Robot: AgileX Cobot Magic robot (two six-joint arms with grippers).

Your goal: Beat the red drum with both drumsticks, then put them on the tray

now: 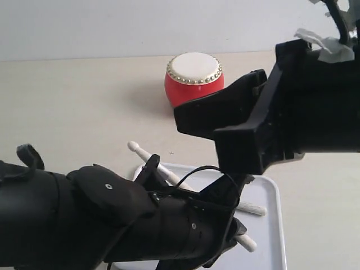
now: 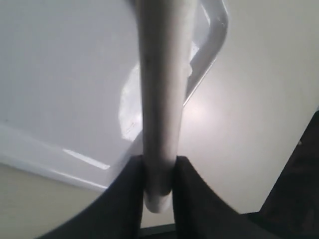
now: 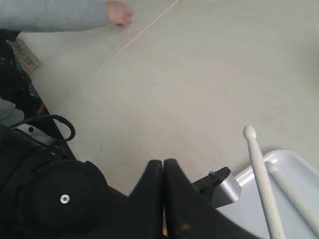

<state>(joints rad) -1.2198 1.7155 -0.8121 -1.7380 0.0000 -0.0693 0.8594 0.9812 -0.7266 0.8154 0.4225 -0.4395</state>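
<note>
One drumstick (image 2: 160, 89) pinched in left gripper (image 2: 159, 172) over tray (image 2: 60, 74), lower frame; right gripper (image 3: 163, 181) pressed together, empty; picking-up step, next likely handover to right gripper.

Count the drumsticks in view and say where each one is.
2. One drumstick is gripped by the left hand over the tray, its bead tip past the rim. The other drumstick lies on the tray beside it, partly hidden behind the arms.
</note>
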